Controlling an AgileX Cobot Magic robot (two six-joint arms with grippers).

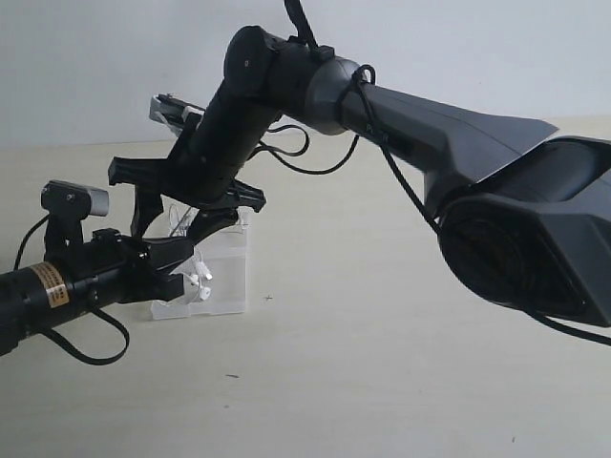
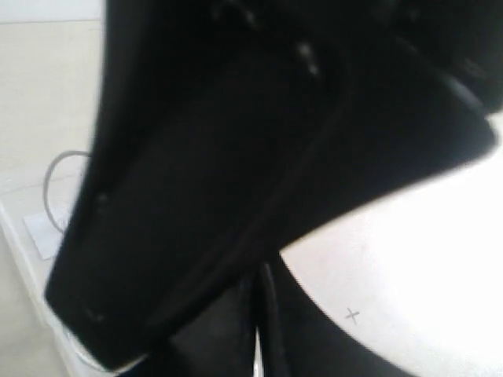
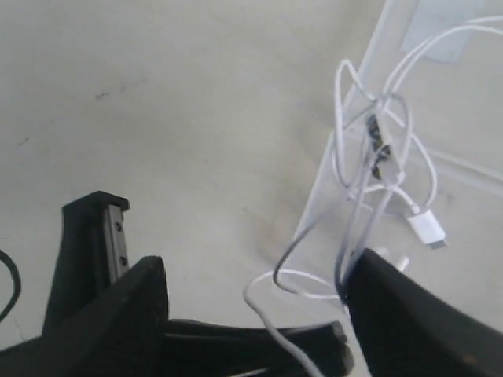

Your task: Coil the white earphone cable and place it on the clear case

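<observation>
The white earphone cable (image 3: 376, 153) hangs in a loose tangle over the clear case (image 3: 314, 196), with its plug (image 3: 428, 229) hanging among the loops. My right gripper (image 3: 259, 314) is open, and loops of the cable hang between its fingers and against one of them. In the exterior view it hovers (image 1: 179, 227) just above the clear case (image 1: 227, 277). My left gripper (image 1: 183, 272) comes in low from the left beside the earbuds (image 1: 200, 283). It is shut (image 2: 258, 314) with nothing between its jaws. The right arm fills most of the left wrist view.
The case stands on a plain beige table (image 1: 363, 363). The right arm's bulky body (image 1: 516, 219) spans the right half of the exterior view, with black robot cables (image 1: 305, 157) looping off it. A small cross mark (image 2: 351, 316) is on the table.
</observation>
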